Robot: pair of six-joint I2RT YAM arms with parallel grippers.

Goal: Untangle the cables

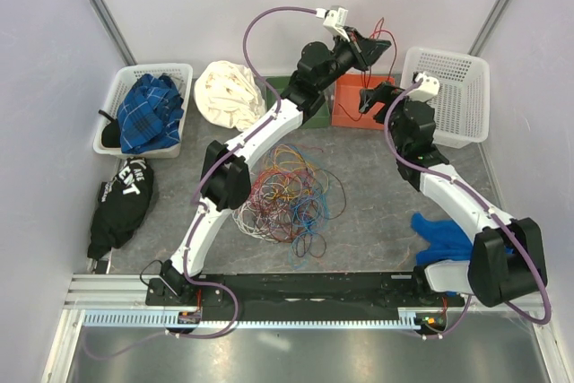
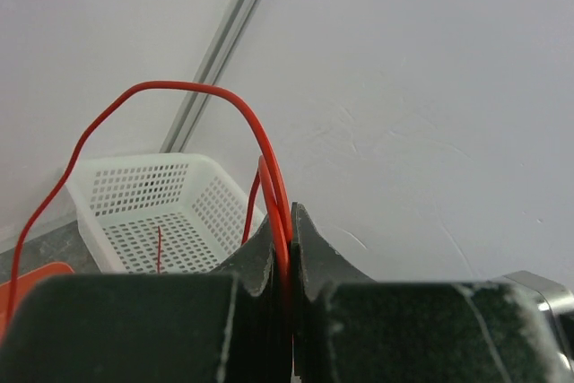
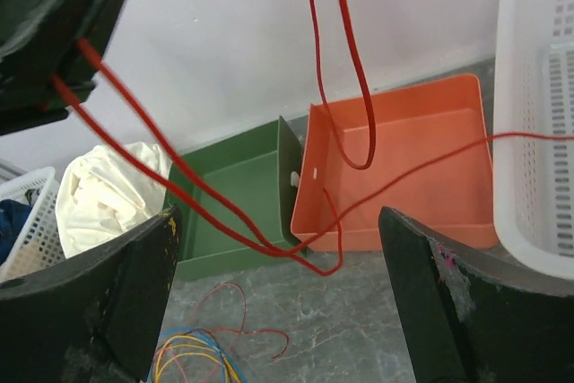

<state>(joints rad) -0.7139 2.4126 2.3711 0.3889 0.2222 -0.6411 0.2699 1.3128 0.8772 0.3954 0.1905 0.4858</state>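
Above the orange bin, left tool pinches red cable; right tool gapes empty.

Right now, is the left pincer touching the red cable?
Touching. The left wrist view shows the left pincer shut on the red cable, which is clamped between its closed jaws and loops up out of them.

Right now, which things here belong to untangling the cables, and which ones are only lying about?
For the job:
- cable pile
- red cable, pinched in the shut left hand
- open right hand

Lying about:
- white cloth
- plaid cloth in the left basket
- black garment
- blue glove
- right basket
- green tray
- orange tray
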